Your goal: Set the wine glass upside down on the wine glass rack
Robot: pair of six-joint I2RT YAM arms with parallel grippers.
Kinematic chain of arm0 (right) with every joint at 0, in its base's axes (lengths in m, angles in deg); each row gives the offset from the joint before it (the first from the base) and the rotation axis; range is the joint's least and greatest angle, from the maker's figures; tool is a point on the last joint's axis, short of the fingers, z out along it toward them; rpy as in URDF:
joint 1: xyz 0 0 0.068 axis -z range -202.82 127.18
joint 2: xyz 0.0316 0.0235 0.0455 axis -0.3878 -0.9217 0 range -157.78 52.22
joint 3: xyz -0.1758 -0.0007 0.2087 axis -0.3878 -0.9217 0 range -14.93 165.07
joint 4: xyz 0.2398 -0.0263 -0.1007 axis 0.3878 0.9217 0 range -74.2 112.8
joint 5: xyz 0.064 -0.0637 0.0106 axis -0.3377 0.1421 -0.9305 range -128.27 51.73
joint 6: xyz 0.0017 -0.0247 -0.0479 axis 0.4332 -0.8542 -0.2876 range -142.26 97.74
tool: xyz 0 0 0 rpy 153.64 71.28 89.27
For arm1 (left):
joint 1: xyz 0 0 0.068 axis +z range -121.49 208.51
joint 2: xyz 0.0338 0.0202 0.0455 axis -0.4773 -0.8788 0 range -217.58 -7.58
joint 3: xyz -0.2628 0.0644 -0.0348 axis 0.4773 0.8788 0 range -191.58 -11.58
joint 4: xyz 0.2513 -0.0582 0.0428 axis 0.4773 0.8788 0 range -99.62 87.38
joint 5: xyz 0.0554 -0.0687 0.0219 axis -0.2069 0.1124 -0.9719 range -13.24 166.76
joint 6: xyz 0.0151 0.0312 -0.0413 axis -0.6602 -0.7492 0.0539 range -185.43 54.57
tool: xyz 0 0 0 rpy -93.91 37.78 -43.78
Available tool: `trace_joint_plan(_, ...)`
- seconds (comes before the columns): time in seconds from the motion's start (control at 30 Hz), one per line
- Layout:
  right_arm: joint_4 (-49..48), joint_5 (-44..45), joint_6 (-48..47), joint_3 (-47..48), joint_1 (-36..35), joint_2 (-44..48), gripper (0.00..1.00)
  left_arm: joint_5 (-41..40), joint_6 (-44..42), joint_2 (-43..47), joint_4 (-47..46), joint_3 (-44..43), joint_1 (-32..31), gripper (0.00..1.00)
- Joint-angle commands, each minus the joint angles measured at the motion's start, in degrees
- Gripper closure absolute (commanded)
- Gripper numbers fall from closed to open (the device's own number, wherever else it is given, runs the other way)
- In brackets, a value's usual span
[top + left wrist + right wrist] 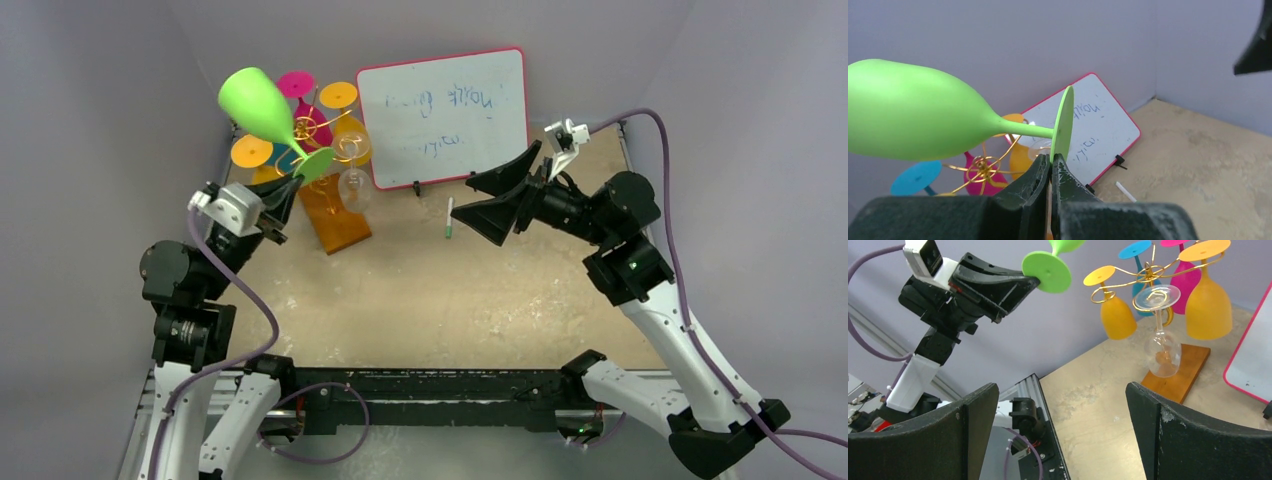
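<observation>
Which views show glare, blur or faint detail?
Top view: even, soft light, but the whiteboard writing is too faint to read. Left wrist: the green glass is sharp and evenly lit. Right wrist: the clear glass shows bright highlights on its foot.

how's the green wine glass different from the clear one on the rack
The green wine glass is opaque; the clear glass is see-through. The green one is pinched by its foot in the left tool, tilted sideways; the clear one hangs bowl-down on the rack. Both are stemmed glasses.
</observation>
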Motion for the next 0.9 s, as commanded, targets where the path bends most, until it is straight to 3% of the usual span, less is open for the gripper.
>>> trace_joint_plan(0.0,-0.8,1.6,-0.7,-0.1,-0.4,0.4,0.00,-18.2,14.3,1.2,-4.9,-2.5,-0.1,1.00)
trace_joint_plan(0.2,-0.2,2.5,-1.1,0.1,-0.4,-0.4,0.00,-29.5,19.7,2.0,0.8,-6.3,-0.1,1.00)
trace_joint_plan(0.37,0.0,2.2,-0.6,0.4,-0.3,-1.9,0.00,-50.1,37.5,2.2,10.7,-10.4,-0.1,1.00)
trace_joint_plan(0.47,0.5,2.3,-0.5,0.8,-0.4,-2.5,0.00,-55.3,44.0,1.3,16.1,-13.1,-0.1,1.00)
trace_joint_plan(0.6,1.2,2.9,-0.3,1.1,-0.4,-2.6,0.00,-59.0,53.1,-1.4,25.4,-18.3,-0.1,1.00)
trace_joint_plan(0.73,1.6,3.6,-0.2,1.1,-0.4,-2.5,0.00,-57.9,60.7,-5.5,34.9,-22.6,-0.1,1.00)
trace_joint_plan(0.87,1.6,4.0,-0.1,0.1,-0.4,-2.4,0.00,-54.8,65.3,-6.5,38.5,-21.4,-0.1,1.00)
